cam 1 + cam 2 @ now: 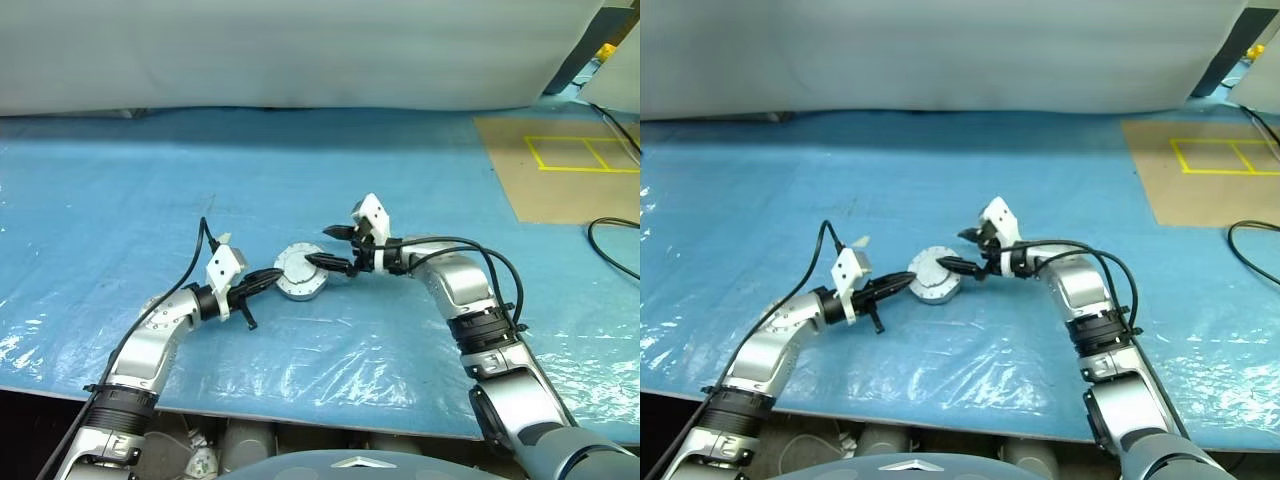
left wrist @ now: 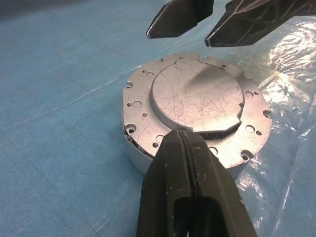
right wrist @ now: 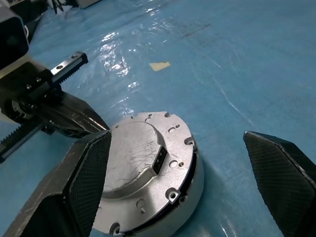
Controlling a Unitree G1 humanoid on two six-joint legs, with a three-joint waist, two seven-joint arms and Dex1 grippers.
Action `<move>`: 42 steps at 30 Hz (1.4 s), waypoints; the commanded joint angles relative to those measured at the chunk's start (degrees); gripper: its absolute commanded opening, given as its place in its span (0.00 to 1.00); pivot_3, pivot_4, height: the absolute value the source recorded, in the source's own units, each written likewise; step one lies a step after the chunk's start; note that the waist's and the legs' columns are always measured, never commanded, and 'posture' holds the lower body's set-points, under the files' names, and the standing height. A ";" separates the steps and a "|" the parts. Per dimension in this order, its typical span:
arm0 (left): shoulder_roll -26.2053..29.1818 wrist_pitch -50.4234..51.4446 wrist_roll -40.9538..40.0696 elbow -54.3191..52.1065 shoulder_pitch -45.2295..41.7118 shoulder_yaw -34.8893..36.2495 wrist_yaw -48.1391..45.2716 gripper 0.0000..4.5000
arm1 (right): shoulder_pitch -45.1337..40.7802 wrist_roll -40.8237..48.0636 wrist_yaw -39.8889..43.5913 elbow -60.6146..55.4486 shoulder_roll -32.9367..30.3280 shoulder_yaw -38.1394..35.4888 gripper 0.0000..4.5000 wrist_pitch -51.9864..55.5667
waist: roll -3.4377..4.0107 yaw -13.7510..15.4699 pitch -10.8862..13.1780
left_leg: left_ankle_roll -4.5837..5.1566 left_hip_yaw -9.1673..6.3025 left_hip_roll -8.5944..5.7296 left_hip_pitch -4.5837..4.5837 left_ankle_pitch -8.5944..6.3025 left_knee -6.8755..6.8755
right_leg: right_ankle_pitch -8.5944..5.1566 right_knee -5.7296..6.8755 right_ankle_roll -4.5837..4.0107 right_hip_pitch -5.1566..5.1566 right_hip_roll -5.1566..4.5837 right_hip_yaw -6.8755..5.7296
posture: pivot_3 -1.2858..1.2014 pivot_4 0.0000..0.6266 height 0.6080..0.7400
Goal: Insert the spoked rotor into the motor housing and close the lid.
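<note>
Lid: round grey metal lid (image 2: 197,101) with a raised scratched centre and small rim holes, seated on the round grey metal motor housing (image 1: 300,272).
Housing: on the crinkled blue plastic sheet (image 1: 150,200), between the two grippers.
Left gripper (image 2: 183,140): black fingers pressed together, empty, tips at the lid's near edge.
Right gripper (image 3: 177,168): fingers spread wide, empty, either side of the lid.

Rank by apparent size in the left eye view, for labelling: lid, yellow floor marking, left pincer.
1. Yellow floor marking, widest across.
2. Lid and left pincer: look alike in span, so unranked.
</note>
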 commanded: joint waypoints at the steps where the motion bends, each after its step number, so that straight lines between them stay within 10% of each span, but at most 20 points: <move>1: 0.11 1.11 1.50 1.44 0.88 -1.97 -0.38 0.00 | 1.14 6.06 1.89 2.65 -2.15 -3.24 1.00 11.93 | -0.01 0.10 0.00 | 0.00 0.00 -0.01 -0.01 0.00 0.00 | 0.00 0.00 0.00 0.01 0.00 0.00 | 0.52 0.24 1.00; 28: 0.23 0.41 1.98 2.44 0.10 -1.49 0.20 0.00 | 2.55 19.03 -4.35 6.01 6.93 -8.79 1.00 27.54 | 0.04 0.05 0.02 | -0.01 0.02 0.02 0.07 0.01 0.02 | -0.01 0.05 -0.02 0.05 0.00 -0.04 | 0.52 0.24 1.00; 36: 0.01 0.29 2.19 2.62 0.19 -1.47 0.04 0.00 | 3.19 19.15 -5.98 6.40 9.21 -9.17 0.47 27.17 | 0.05 -0.13 0.03 | -0.02 0.02 0.04 0.00 0.01 0.01 | -0.01 0.06 -0.01 -0.08 0.01 -0.04 | 0.52 0.24 1.00; 42: -0.03 0.21 2.29 2.77 0.09 -1.54 0.00 0.00 | 4.10 19.43 -6.66 5.37 10.34 -9.01 0.42 27.17 | 0.05 -0.22 0.03 | -0.03 0.05 0.07 0.12 0.01 0.00 | 0.00 0.08 -0.03 -0.05 0.01 -0.03 | 0.52 0.24 1.00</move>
